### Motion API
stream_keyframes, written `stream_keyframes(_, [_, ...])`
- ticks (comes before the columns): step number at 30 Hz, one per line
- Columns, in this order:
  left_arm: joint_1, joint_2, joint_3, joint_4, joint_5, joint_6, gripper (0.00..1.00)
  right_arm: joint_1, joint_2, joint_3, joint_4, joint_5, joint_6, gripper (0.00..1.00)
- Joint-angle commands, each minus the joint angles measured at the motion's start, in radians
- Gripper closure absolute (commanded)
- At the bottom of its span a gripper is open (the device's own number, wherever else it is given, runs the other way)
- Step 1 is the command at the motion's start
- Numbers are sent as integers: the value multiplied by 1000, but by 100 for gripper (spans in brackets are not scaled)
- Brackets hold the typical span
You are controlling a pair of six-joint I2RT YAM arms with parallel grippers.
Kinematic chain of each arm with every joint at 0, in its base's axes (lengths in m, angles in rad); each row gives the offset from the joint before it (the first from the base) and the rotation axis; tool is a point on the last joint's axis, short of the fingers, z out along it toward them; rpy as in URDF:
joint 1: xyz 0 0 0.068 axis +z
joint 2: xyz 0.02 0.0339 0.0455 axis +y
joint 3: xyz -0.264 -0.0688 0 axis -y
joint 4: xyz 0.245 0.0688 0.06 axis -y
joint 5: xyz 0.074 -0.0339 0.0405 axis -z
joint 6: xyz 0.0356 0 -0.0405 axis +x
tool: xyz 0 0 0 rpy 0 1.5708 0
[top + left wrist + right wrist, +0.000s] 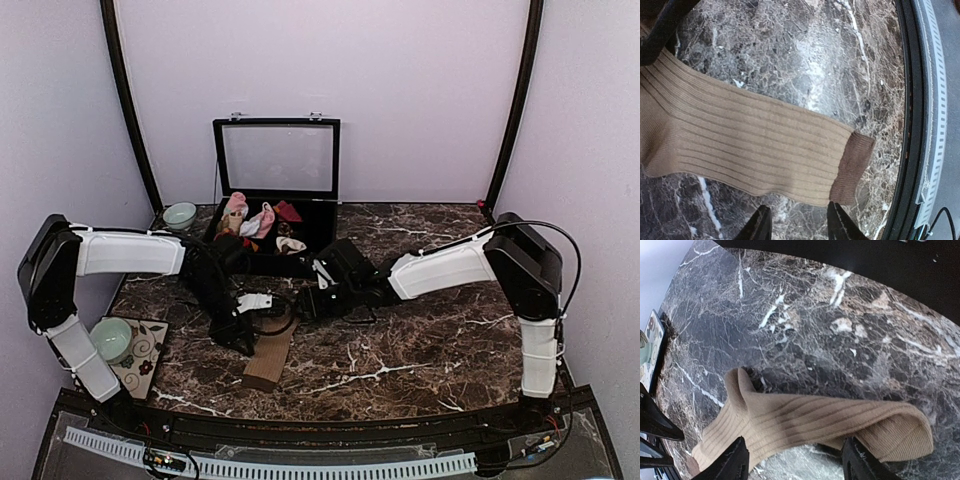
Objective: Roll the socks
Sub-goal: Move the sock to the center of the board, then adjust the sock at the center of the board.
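Observation:
A tan-brown ribbed sock (pixel 269 360) lies on the marble table between the arms. In the left wrist view it lies flat (pixel 740 140), its darker cuff (pixel 852 167) toward the near table edge. My left gripper (pixel 797 225) is open and empty, just beside the sock's edge near the cuff; it also shows from above (pixel 240 338). In the right wrist view the sock's other end (pixel 810 422) is folded over on itself. My right gripper (pixel 797 462) is open, its fingers straddling that folded end; it shows from above too (pixel 308 303). A cream sock (pixel 291 243) lies in the case.
A black case (pixel 325 235) with its lid raised stands at the back, holding pink-and-white (pixel 250 218) and dark red (pixel 288 210) bundles. A green bowl (pixel 112 338) sits on a patterned mat at the near left. Another bowl (pixel 180 214) stands at the back left.

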Motion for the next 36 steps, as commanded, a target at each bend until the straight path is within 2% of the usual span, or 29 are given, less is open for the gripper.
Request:
stream_keyframes(1, [-17,42,-19,96,-53,-40,60,-10,35,48,23,-10,56,39])
stream_keyframes(10, [-99,97,-105,201,-178,-20,61,-23,53,25,114,-49,118,54])
stream_keyframes(13, [-137,102,-137,213,-219,-3,62,-47,37,-33,242,-112,155,57])
stream_keyframes(16, [-185,105,-155,219,-254,15,62,-80,24,-114,463,-190,235,57])
stream_keyframes(18, [-209,109,-159,221,-274,22,63,-99,37,-126,522,-227,281,58])
stream_keyframes(25, [-249,133,-159,218,-299,29,66,-102,114,-58,449,-244,298,60])
stream_keyframes(31, [-264,148,-166,222,-314,42,68,-102,125,-54,479,-274,328,70])
stream_keyframes(34, [-271,154,-162,214,-310,48,69,-104,81,-60,470,-287,307,68])
stream_keyframes(36, [-280,150,-163,214,-302,56,69,-104,28,-78,422,-256,261,62])
